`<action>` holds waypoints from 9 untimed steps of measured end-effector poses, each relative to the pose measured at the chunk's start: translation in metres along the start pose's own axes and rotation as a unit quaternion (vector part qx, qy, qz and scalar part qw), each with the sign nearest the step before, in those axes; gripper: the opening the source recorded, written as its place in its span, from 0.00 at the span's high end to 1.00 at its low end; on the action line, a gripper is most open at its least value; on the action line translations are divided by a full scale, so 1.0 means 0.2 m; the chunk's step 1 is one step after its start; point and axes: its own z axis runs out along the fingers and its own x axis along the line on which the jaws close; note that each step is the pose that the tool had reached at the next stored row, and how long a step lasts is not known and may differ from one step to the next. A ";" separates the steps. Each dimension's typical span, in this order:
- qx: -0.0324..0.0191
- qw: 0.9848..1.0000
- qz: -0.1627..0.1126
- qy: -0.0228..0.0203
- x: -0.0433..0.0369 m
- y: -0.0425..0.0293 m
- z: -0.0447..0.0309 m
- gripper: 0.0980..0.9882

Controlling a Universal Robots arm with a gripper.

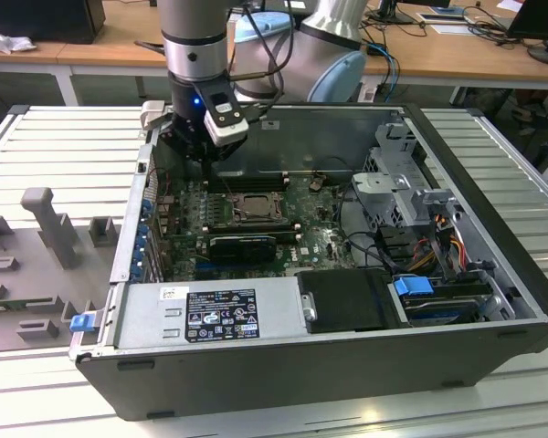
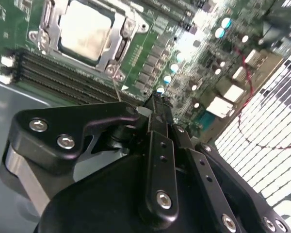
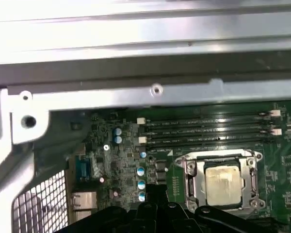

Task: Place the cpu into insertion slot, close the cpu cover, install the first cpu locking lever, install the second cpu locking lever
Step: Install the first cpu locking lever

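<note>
1. An open black desktop computer case (image 1: 283, 365) lies on its side on a slatted grey metal table (image 1: 55, 146), with its green motherboard (image 1: 324, 233) exposed.
2. The cpu, a small pale beige-silver square chip (image 3: 223, 182) (image 2: 85, 31), sits inside the insertion slot, a square black socket with a dark metal rim (image 1: 230, 208), near the middle of the motherboard.
3. The cpu cover, a dull grey steel frame plate with a square window (image 3: 190, 180) (image 2: 120, 44), lies flat over the chip, whose top shows through the window.
4. The black claw (image 2: 156, 103) (image 1: 205, 160) hangs above the motherboard, beside the socket towards the exterior view's left, its fingertips pressed together.
5. In the second wrist view, a thin metal rod (image 2: 116, 87) rises from the socket's corner towards the claw's tip; whether they touch cannot be told.
</note>
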 end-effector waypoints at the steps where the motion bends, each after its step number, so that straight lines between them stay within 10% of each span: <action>1: 0.000 1.000 0.000 0.000 0.001 0.012 0.003 0.99; 9: 0.000 1.000 -0.001 0.000 -0.040 0.066 0.012 0.99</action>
